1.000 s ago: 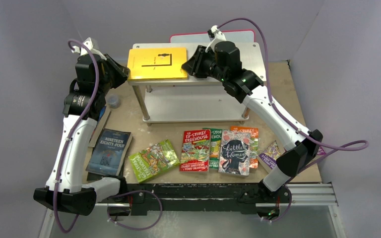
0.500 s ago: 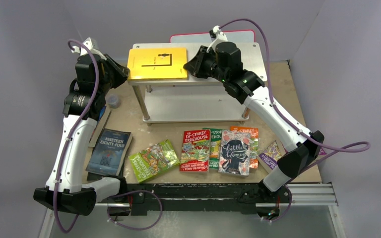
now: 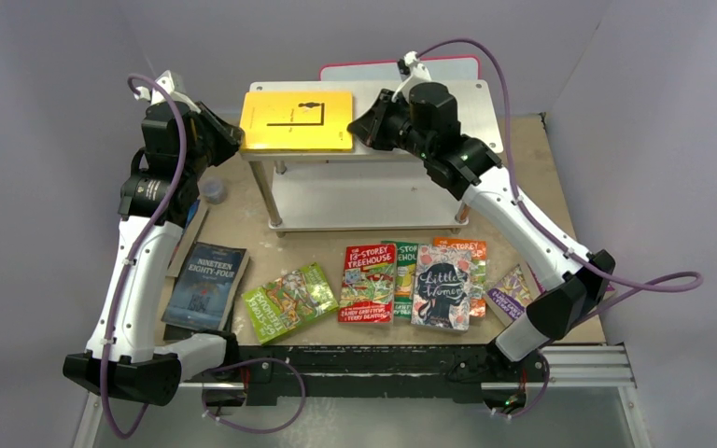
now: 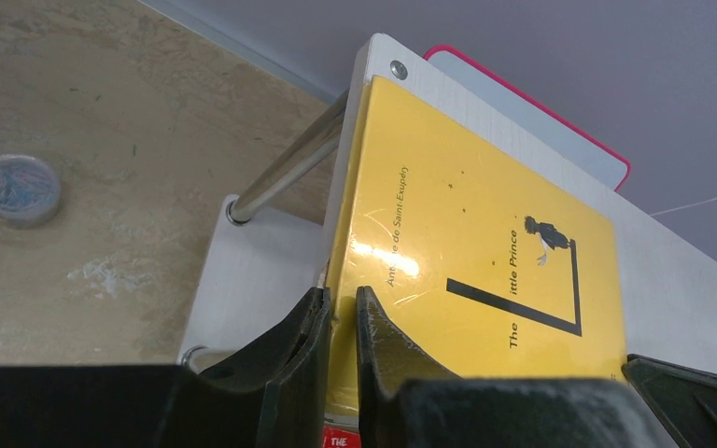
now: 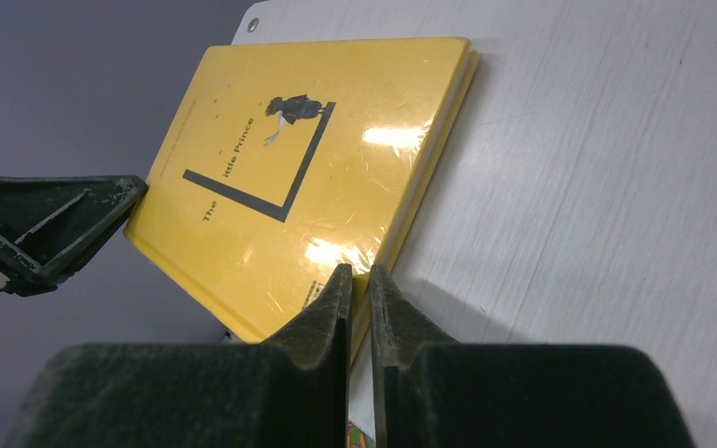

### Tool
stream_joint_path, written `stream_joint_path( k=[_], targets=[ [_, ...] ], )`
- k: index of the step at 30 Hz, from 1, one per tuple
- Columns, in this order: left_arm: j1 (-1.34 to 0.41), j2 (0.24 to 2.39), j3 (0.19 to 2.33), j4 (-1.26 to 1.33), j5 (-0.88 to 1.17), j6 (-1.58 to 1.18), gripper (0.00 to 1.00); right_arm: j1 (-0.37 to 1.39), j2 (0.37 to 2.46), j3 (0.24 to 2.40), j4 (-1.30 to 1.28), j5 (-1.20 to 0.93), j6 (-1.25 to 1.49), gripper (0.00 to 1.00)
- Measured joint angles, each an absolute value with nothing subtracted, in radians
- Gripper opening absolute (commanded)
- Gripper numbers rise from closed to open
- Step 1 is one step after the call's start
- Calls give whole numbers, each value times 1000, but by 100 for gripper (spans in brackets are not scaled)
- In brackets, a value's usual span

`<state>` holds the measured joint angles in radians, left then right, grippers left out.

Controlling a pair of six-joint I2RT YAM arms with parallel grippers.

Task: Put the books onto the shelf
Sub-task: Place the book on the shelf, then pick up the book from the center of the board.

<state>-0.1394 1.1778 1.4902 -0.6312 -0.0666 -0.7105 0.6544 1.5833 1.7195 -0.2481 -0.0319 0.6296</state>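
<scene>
A yellow book [image 3: 297, 119], "The Little Prince", lies flat on the top board of the shelf [image 3: 364, 198], overhanging its left end. My left gripper [image 3: 236, 140] is shut, its tips [image 4: 341, 303] at the book's [image 4: 467, 243] left edge. My right gripper [image 3: 357, 126] is shut too, its tips [image 5: 359, 280] against the near right edge of the book [image 5: 308, 168]. More books lie on the table in front of the shelf: Nineteen Eighty-Four [image 3: 207, 285], a green cartoon one [image 3: 289, 301], a red Storey Treehouse [image 3: 369, 283] and Little Women [image 3: 443, 287].
A pink-edged white board [image 3: 401, 67] stands behind the shelf. A small round clear tub [image 3: 213, 190] sits on the table left of the shelf legs. A purple book [image 3: 509, 294] lies by the right arm's base. Grey walls enclose the table.
The right gripper's jaws have closed and that wrist has shifted slightly to the right. The yellow book and the left arm have stayed put.
</scene>
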Motion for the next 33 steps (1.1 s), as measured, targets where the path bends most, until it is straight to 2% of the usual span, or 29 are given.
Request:
stream_joint_path(
  k=[3, 5, 10, 14, 19, 24, 28, 33],
  targets=[
    [-139, 1178, 1490, -631, -66, -710, 16, 654, 1579, 1714, -247, -35, 630, 13],
    [-139, 1178, 1490, -631, -67, -710, 20, 655, 1579, 1714, -247, -31, 631, 19],
    [-141, 1180, 1497, -654, -107, -694, 40, 666, 1579, 1718, -265, 6, 627, 39],
    [-144, 1190, 1552, -730, -207, -656, 50, 680, 1560, 1728, -300, 46, 600, 51],
    [-144, 1174, 1617, -796, -323, -604, 67, 685, 1465, 1708, -367, 109, 513, 62],
    [-145, 1071, 1586, -839, -405, -579, 69, 685, 1280, 1559, -355, 80, 437, 67],
    [-145, 920, 1439, -872, -478, -598, 69, 685, 1123, 1379, -313, -30, 412, 69],
    [-145, 794, 1222, -907, -547, -697, 72, 699, 1028, 1181, -219, -155, 411, 70]
  ],
)
